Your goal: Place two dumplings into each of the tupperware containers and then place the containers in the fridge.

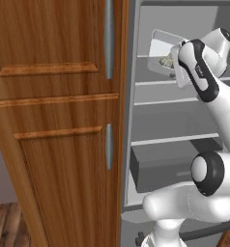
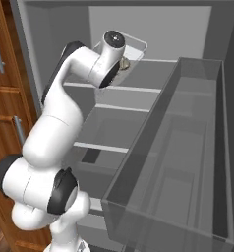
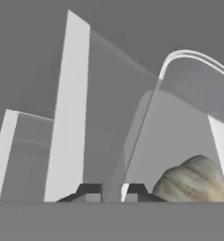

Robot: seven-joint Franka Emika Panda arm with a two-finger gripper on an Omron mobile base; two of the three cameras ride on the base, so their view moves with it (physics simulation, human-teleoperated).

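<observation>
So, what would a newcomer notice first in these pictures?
First, the white arm reaching high into the open fridge, its tool at the rim of a tupperware container that it holds tilted. Next, a pleated tan dumpling lying inside that container, close to the tool. To the left stands a tall wooden cabinet.
</observation>
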